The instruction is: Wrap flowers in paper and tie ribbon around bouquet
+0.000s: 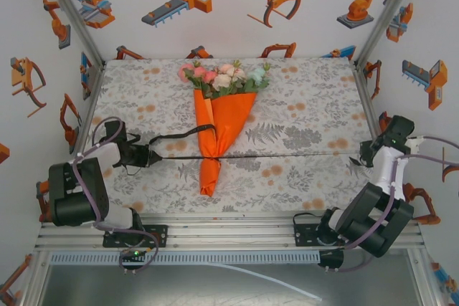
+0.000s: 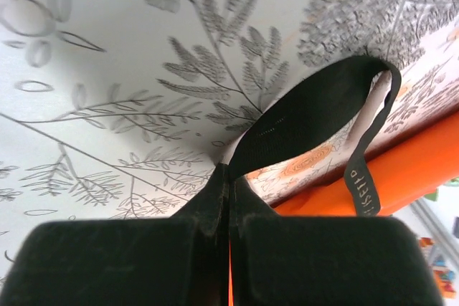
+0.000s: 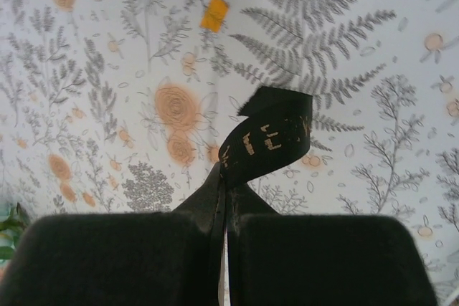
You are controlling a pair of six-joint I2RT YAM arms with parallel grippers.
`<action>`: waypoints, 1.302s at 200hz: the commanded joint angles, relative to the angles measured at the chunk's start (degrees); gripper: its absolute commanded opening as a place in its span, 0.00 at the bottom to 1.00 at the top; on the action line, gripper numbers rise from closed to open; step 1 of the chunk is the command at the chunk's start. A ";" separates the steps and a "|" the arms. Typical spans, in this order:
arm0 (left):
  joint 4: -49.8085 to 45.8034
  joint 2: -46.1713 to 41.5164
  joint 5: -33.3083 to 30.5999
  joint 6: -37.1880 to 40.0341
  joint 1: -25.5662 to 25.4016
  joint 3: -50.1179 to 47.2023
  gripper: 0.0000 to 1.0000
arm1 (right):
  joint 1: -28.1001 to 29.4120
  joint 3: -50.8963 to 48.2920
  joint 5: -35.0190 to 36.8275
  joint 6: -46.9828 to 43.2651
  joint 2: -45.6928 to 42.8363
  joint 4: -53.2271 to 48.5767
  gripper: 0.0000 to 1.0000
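The bouquet (image 1: pixel 219 130) lies centred on the counter (image 1: pixel 308 105), with the ribbon (image 1: pixel 183 133) crossing its orange cone. The left fingers (image 2: pixel 107 263) and right fingers (image 3: pixel 337 263) each pinch a ribbon end. To tie well, I'd hold both ends taut and level, cross them at the cone's waist, and avoid dragging the bouquet sideways.

Both arms share one build. The left arm (image 1: pixel 75 198) and the right arm (image 1: pixel 376 220) are chains of chunky black, drum-shaped joint housings, each with a white link section toward the wrist. A pale grey-lilac cable (image 1: pixel 97 124) loops along each arm. Their black bases (image 1: pixel 133 234) sit bolted to a ribbed aluminium rail (image 1: pixel 229 238) at the near edge of the table (image 1: pixel 301 177). The left gripper (image 2: pixel 229 223) and the right gripper (image 3: pixel 228 220) carry broad matte black fingers (image 2: pixel 107 263) with rounded corners.
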 commanded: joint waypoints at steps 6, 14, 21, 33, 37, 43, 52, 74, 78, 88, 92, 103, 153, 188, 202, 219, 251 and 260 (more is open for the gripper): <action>0.57 -2.96 -12.52 5.07 -9.69 5.56 0.28 | 4.03 1.24 0.99 -8.38 0.00 16.45 0.22; -1.27 -3.92 -15.50 6.69 -12.80 7.85 0.38 | 6.21 2.32 0.44 -10.38 0.97 15.73 0.42; -2.64 -5.06 -18.67 8.66 -14.71 9.68 0.45 | 7.71 3.63 0.35 -11.41 1.87 14.02 0.59; -3.81 -7.28 -25.67 13.26 -17.12 12.25 0.56 | 9.62 5.56 -0.27 -12.74 2.90 11.35 0.84; -3.91 -8.01 -28.01 15.17 -17.84 13.00 0.58 | 10.21 5.94 -0.91 -13.18 2.96 10.99 0.85; -3.83 -8.71 -30.72 18.51 -18.62 14.19 0.59 | 11.01 6.22 -2.14 -13.72 3.14 10.63 0.85; -2.50 -8.98 -32.56 24.68 -19.63 15.72 0.60 | 12.65 6.57 -4.40 -14.10 3.34 10.12 0.85; -4.84 -5.99 -35.97 32.19 -20.75 20.13 0.60 | 19.44 7.35 -6.41 -11.98 4.63 4.51 0.81; -6.00 -5.32 -36.69 32.22 -20.75 20.91 0.60 | 20.67 7.45 -7.21 -11.05 5.01 3.06 0.80; -8.71 -3.61 -39.01 31.70 -20.75 22.42 0.61 | 24.05 6.95 -9.07 -8.40 5.86 0.09 0.76; -9.96 -3.09 -40.40 31.00 -20.75 22.84 0.61 | 25.85 6.49 -9.18 -6.85 6.06 -1.03 0.76; -14.36 -1.53 -43.36 27.26 -20.37 23.85 0.63 | 30.44 4.78 -7.61 -1.77 6.52 -3.63 0.75; -11.29 4.00 -32.05 29.21 -18.64 20.79 0.67 | 49.19 5.94 -11.49 4.43 16.04 -4.98 0.74; -11.39 5.99 -26.02 43.89 -18.86 22.30 0.62 | 52.35 6.92 -12.99 -28.72 13.66 3.36 0.73; -11.52 6.11 -25.35 47.77 -18.66 22.73 0.60 | 52.92 6.41 -17.46 -44.55 12.80 5.26 0.73; -13.27 8.85 -21.81 48.84 -16.93 25.04 0.59 | 54.31 5.15 -25.28 -57.64 12.97 7.22 0.71; -12.73 14.56 -10.46 49.04 -15.69 28.20 0.64 | 61.50 4.92 -29.40 -77.20 14.86 7.95 0.76; -13.03 16.07 -9.61 48.89 -15.90 29.01 0.64 | 63.63 5.56 -29.49 -80.17 15.97 7.27 0.78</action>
